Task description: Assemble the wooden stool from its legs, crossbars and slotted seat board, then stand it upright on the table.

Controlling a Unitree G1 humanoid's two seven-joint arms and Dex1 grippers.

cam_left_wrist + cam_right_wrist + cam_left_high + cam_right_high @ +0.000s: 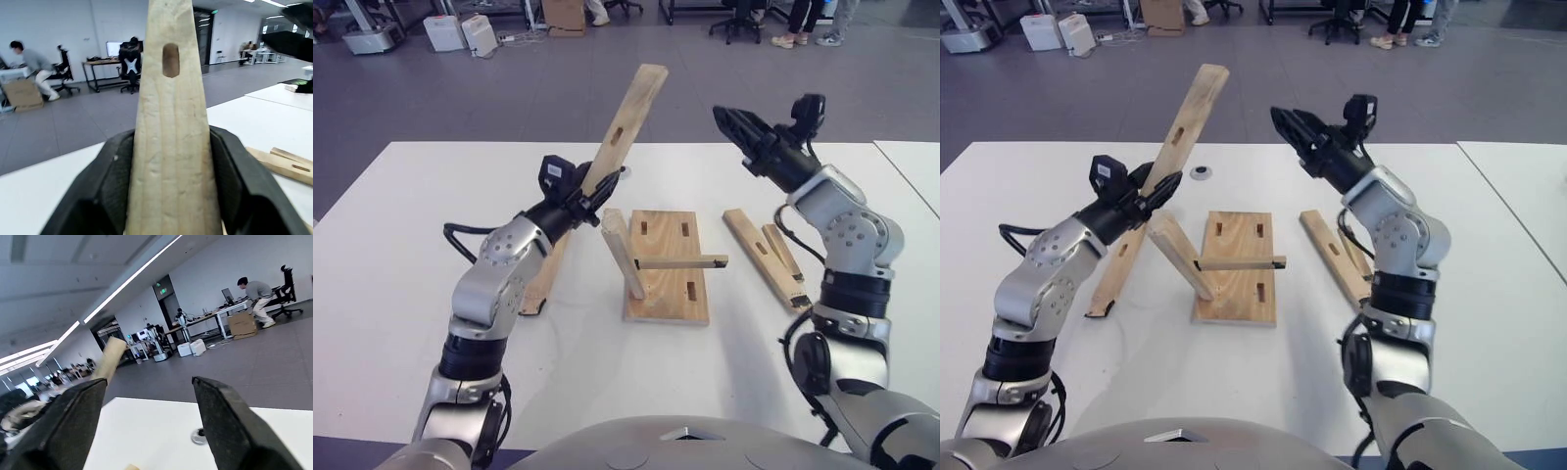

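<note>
- Seat board (656,299): flat, mid-desk, slots up.
- Leg (628,108): tilted, clear of desk, in my left pincer (595,199).
- Second leg (622,250), crossbar (680,261) fitted: on board.
- Two pieces (759,250): flat beside board.

The long leg (628,108) slants up between the fingers of my left gripper (597,194), with its lower end in the air. Just right of that gripper the seat board (674,299) lies flat, with a short leg (625,253) and crossbar (680,261) on it. Two loose pieces (764,257) lie side by side on the table, below my right gripper (724,119) and nearer me.
</note>
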